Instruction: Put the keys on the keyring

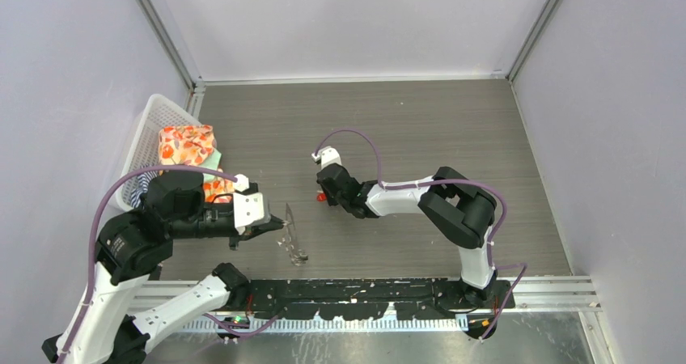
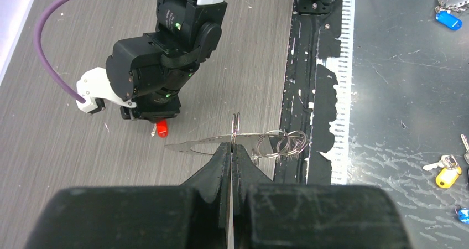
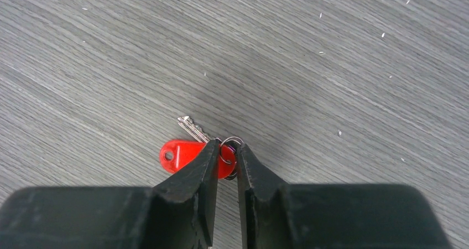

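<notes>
The key has a red plastic tag [image 3: 180,154] and a short silver blade [image 3: 192,127]. It lies on the wood table with a small split ring [image 3: 232,140] at its head. My right gripper [image 3: 225,145] is closing around that ring and the end of the red tag. In the top view the key [image 1: 322,196] is at the right gripper [image 1: 328,192]. My left gripper [image 2: 231,145] is shut on the keyring [image 2: 236,128], a thin silver loop seen edge-on. A flat silver piece [image 2: 193,146] and several small rings [image 2: 285,144] hang from it. In the top view the left gripper [image 1: 271,221] holds the keyring [image 1: 293,236] upright.
A white basket [image 1: 154,121] with orange patterned cloth [image 1: 186,146] stands at the left wall. A black rail [image 1: 364,291] runs along the near table edge. Past it, on the metal surface, lie spare keys with blue [image 2: 448,19] and yellow [image 2: 448,175] tags.
</notes>
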`<act>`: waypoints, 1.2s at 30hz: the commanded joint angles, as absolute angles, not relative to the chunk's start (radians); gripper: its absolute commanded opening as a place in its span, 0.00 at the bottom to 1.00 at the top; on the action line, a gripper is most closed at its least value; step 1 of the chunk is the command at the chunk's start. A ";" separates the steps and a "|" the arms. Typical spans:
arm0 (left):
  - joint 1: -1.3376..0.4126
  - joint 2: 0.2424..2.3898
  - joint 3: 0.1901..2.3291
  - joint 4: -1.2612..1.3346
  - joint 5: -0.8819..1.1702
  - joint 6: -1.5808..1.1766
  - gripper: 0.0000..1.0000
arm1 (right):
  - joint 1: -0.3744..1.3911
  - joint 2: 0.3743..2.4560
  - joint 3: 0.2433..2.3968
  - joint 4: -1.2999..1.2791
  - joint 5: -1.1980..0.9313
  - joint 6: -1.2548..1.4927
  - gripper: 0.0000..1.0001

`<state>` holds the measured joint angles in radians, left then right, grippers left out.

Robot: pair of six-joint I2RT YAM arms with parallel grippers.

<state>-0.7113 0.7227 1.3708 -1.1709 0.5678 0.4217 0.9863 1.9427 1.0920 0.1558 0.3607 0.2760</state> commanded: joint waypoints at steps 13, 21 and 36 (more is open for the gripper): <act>-0.710 0.738 1.391 -1.125 0.534 0.390 0.00 | 0.985 1.829 1.028 0.254 0.376 0.267 0.01; -0.710 0.750 1.323 -1.105 0.480 0.334 0.00 | 0.985 1.466 0.789 0.337 0.183 0.225 0.01; -0.710 0.761 1.291 -1.057 0.448 0.344 0.00 | 0.981 1.604 0.937 0.072 0.405 0.475 0.65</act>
<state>-0.7113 0.7544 1.2732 -1.1141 0.4519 0.3489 0.9913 1.4845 0.8227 0.1791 0.2745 0.3538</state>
